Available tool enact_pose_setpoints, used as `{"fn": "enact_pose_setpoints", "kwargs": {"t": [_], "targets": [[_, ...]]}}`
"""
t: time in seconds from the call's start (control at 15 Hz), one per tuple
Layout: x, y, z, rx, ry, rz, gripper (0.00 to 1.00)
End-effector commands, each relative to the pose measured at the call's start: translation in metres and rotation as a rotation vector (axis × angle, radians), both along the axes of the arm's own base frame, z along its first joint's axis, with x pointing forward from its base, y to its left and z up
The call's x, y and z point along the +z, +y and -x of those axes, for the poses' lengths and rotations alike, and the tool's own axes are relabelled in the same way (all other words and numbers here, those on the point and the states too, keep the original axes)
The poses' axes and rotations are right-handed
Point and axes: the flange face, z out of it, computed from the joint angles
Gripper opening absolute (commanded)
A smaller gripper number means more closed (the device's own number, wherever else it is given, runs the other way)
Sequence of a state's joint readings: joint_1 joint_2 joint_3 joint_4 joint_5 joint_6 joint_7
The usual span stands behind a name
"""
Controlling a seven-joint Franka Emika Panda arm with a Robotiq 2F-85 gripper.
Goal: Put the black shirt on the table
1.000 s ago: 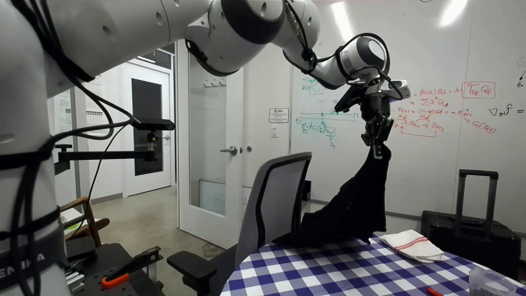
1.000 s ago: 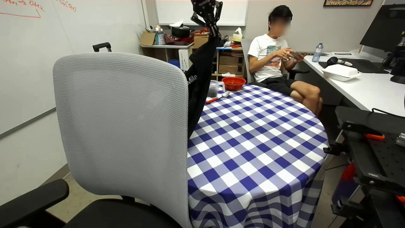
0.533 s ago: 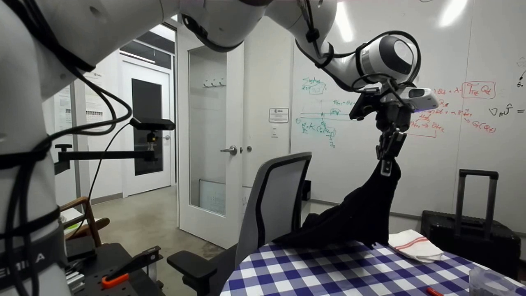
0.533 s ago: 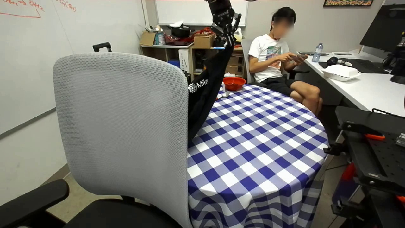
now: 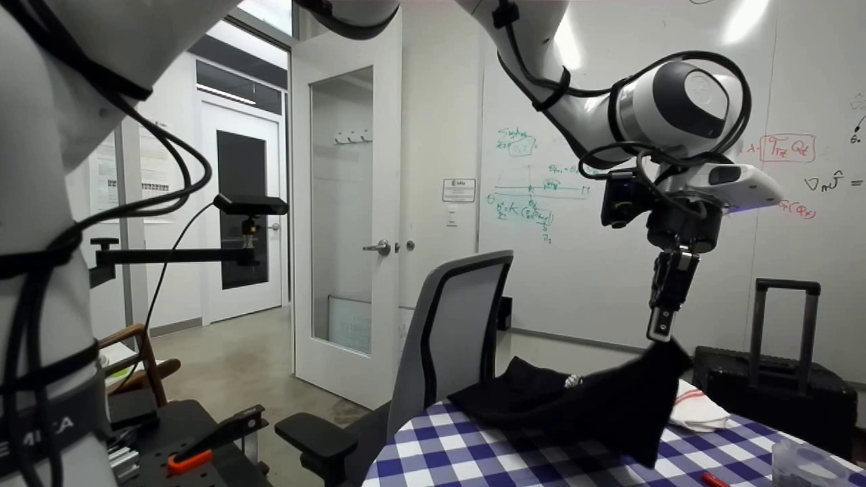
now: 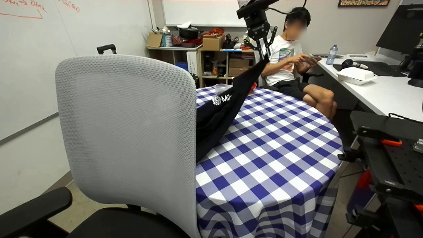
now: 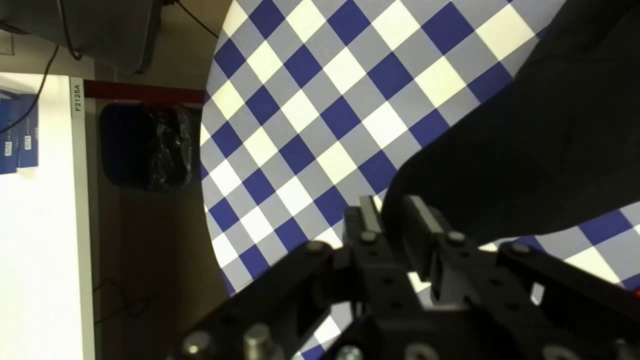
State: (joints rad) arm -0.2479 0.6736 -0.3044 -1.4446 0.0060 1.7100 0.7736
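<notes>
Finding black shirt (image 5: 595,409) resting partly on table (image 5: 446,448), with raised end at parted fingers (image 5: 659,325); judging it light, limp, hard to damage, best pinched by a fold near that end.

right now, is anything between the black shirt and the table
Nothing visible: the black shirt partly rests on the gingham-covered table. In an exterior view, its raised end partly hides a red-striped white towel; whether that lies underneath, I can't tell.

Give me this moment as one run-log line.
black shirt: partly on table, one end raised | pincer: open, at raised end | placement: not yet complete
</notes>
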Motion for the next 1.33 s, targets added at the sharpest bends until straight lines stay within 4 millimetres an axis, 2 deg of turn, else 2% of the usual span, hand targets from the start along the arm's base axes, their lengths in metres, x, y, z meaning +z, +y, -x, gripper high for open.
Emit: {"fn": "enact_pose_setpoints", "kwargs": {"t": [0.0,0.27,0.4,0.47,0.93,1.0,1.07,1.27], "targets": [[-0.003,-0.010,0.054,-0.067,-0.026,0.000,0.54],[-0.012,-0.021,0.109,-0.074,-0.058,0.005,0.82],[-0.010,-0.020,0.131,0.020,-0.102,-0.008,0.97],[-0.008,-0.016,0.143,0.086,-0.116,-0.019,1.00],[0.008,0.038,0.228,0.437,-0.140,-0.091,1.00],[0.028,0.073,0.181,0.482,-0.135,-0.091,1.00],[0.036,0.085,0.181,0.523,-0.143,-0.101,1.00],[0.065,0.131,0.151,0.682,-0.186,-0.091,1.00]]}}
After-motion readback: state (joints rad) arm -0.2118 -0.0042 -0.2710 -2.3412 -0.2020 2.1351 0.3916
